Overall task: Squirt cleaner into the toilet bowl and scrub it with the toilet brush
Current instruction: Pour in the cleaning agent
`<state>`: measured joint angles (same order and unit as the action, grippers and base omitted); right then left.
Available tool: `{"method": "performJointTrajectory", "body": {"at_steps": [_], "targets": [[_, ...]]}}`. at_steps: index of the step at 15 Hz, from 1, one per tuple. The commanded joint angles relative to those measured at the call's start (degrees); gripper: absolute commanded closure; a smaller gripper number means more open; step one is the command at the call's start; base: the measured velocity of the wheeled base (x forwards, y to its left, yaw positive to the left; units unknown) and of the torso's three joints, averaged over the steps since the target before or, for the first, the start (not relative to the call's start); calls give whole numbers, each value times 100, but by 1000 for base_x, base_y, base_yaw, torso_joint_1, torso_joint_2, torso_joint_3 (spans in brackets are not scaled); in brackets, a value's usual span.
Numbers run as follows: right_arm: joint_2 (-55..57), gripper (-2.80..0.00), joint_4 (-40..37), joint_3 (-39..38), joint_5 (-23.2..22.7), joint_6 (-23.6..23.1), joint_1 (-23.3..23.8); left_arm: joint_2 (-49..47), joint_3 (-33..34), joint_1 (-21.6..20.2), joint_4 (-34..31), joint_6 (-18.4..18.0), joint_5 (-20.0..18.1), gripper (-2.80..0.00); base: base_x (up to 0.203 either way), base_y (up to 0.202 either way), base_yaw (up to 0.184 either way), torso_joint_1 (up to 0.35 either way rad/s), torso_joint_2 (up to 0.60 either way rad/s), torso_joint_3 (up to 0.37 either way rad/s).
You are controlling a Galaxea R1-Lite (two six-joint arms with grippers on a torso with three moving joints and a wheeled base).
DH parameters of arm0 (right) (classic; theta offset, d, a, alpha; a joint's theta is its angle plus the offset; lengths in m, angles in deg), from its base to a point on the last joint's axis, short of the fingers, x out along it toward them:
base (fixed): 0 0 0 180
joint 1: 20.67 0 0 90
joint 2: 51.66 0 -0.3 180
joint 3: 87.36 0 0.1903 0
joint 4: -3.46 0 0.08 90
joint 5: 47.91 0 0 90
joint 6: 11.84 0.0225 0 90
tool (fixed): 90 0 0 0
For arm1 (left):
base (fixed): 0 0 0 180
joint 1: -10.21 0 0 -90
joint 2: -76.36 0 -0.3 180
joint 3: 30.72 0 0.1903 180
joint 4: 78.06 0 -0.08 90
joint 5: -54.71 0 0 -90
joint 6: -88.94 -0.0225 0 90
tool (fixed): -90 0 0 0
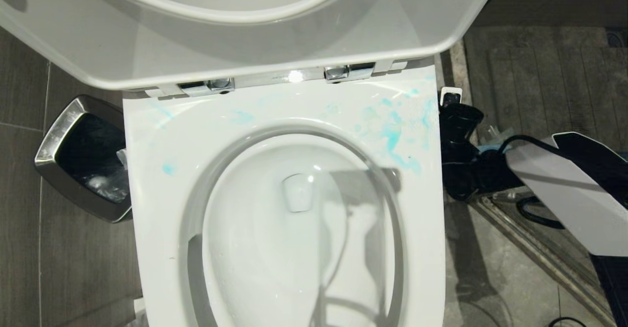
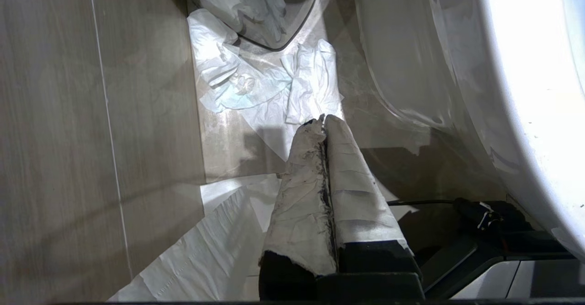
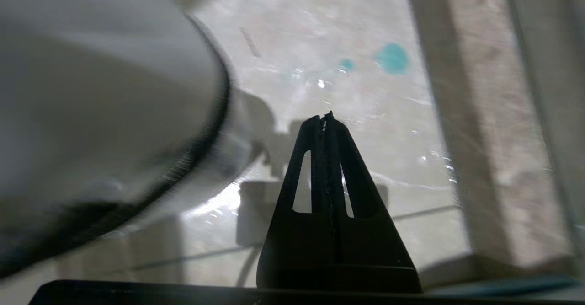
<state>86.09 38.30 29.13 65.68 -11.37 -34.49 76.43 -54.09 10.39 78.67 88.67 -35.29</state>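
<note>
The toilet bowl (image 1: 294, 248) is open, its lid (image 1: 235, 47) raised, and teal-blue smears (image 1: 392, 138) mark the back right of the rim. My right arm (image 1: 564, 185) reaches down beside the toilet's right side. In the right wrist view my right gripper (image 3: 325, 118) is shut and empty above wet floor with teal drops (image 3: 392, 58). My left gripper (image 2: 323, 120), fingers wrapped in white tape, is shut and empty, low beside the toilet's left side (image 2: 502, 90). The cleaner and the toilet brush are out of view.
A steel square-rimmed waste bin (image 1: 56, 140) stands left of the toilet. Crumpled white tissues (image 2: 256, 85) lie on the floor between the bin and the toilet. A raised stone sill (image 3: 461, 126) and a grey mat (image 1: 549, 87) lie to the right.
</note>
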Motion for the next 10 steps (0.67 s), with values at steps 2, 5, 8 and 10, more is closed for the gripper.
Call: {"method": "performJointTrajectory", "body": {"at_steps": [2,5,8,10], "targets": [[298,0,33,595,18,-9,-95,-7,0,-1,-1,0,0,0,0,0,0,0,0,0],[588,0,13,1227,34,-43,-134,-7,0,-1,-1,0,0,0,0,0,0,0,0,0],[743,0,15,1525,33,-152,-147,-7,0,-1,-1,0,0,0,0,0,0,0,0,0],[670,0,33,1419,134,-161,-147,-7,0,-1,-1,0,0,0,0,0,0,0,0,0]]}}
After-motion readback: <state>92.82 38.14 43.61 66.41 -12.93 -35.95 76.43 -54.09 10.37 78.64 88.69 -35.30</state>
